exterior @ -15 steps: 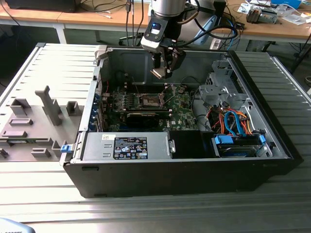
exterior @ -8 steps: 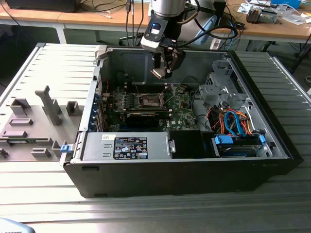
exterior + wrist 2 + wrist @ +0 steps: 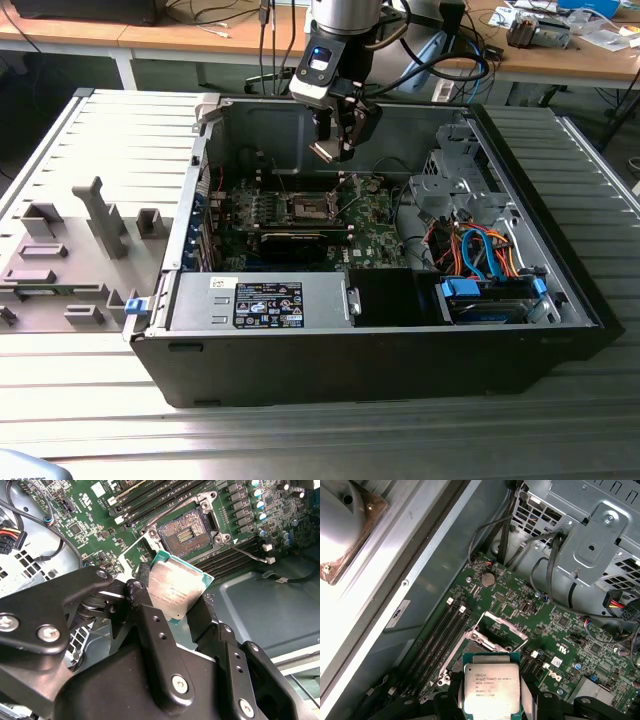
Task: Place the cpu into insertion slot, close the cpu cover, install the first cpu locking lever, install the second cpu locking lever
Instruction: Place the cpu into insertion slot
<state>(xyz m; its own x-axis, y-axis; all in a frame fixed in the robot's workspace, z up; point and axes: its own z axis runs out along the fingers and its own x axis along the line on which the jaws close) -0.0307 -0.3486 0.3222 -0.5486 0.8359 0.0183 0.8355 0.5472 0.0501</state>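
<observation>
Exterior view: the claw (image 3: 335, 148) hangs inside the open case (image 3: 400, 370), above the green board (image 3: 378, 228). The case lies on its side on the slatted tabletop (image 3: 300, 440).

In both wrist views the claw is clamped on the cpu (image 3: 175, 587). Its black fingers (image 3: 150, 625) grip two opposite edges, the chip's metal top faces the cameras, and the chip is held clear of the board.

The slot (image 3: 186, 531) lies beneath and a little ahead of the chip, uncovered, with its contacts bare. The cover (image 3: 506, 625) stands tilted up from one edge of the slot. In the second wrist view a thin lever (image 3: 245, 551) lies swung out beside the slot, over the memory sockets.
</observation>
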